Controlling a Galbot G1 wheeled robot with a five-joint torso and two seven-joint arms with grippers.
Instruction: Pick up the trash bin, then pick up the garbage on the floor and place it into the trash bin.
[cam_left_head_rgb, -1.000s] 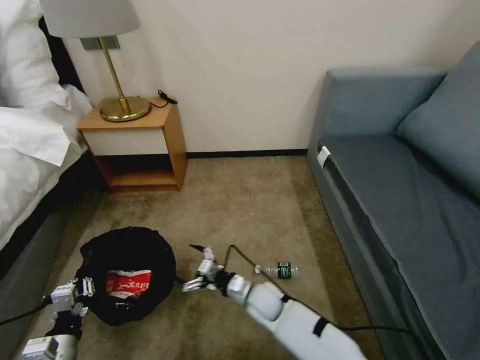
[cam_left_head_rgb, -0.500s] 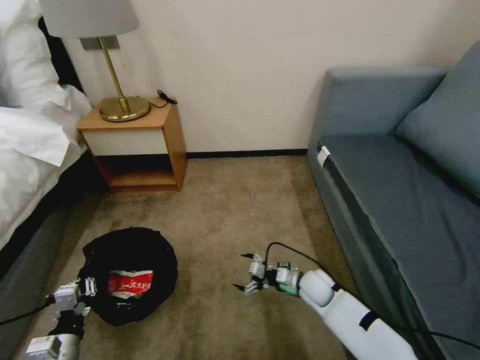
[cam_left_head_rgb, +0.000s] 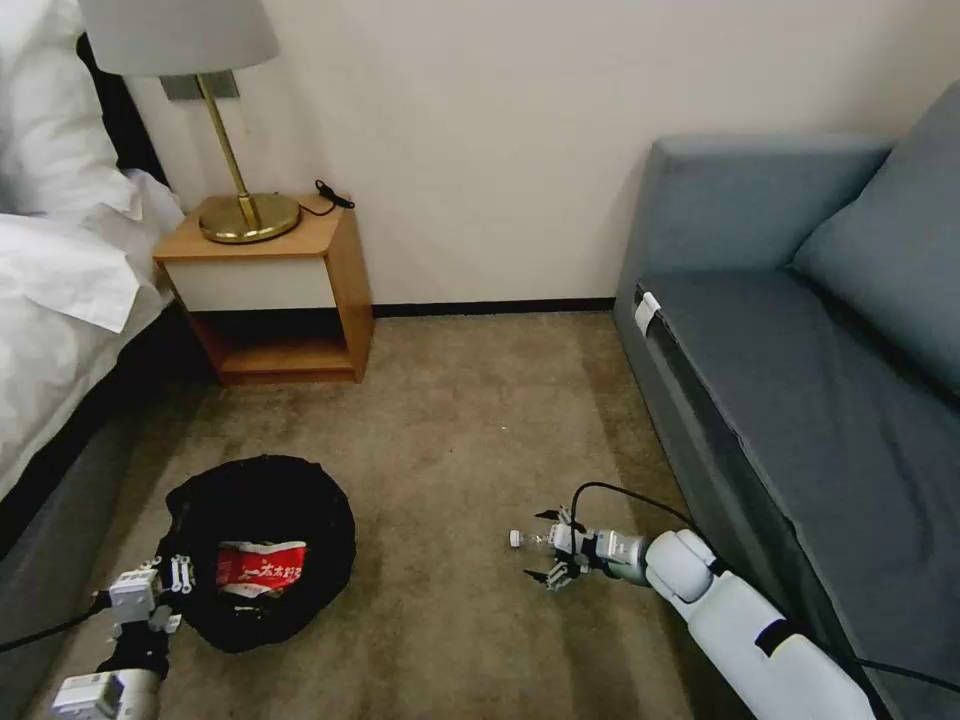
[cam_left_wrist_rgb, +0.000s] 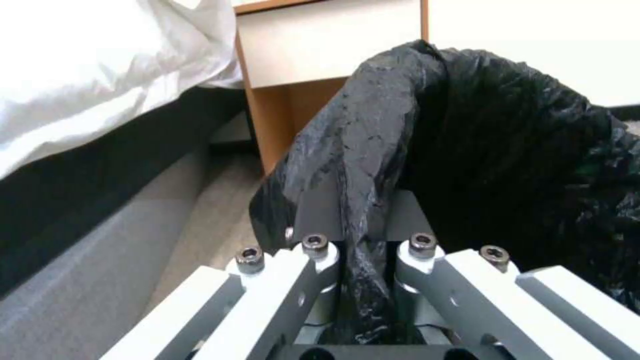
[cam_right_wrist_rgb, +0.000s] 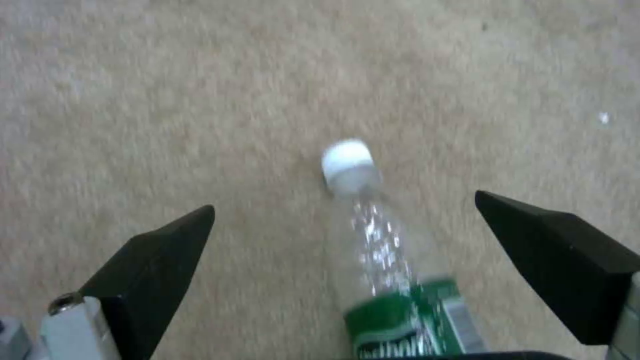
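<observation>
So the small clear plastic bottle with the green label (cam_left_head_rgb: 535, 539) lies on the tan carpet near the sofa's base, long axis running straight between the wide-open right gripper (cam_left_head_rgb: 553, 546) fingers, white cap pointing away, while the left gripper (cam_left_wrist_rgb: 363, 250) stays clamped on the black-bagged round trash bin (cam_left_head_rgb: 262, 545).

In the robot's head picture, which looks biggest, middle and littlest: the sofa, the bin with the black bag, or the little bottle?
1. Sofa, by far the biggest.
2. Trash bin, middle.
3. Bottle, littlest, lying between the open right gripper's fingers.
</observation>
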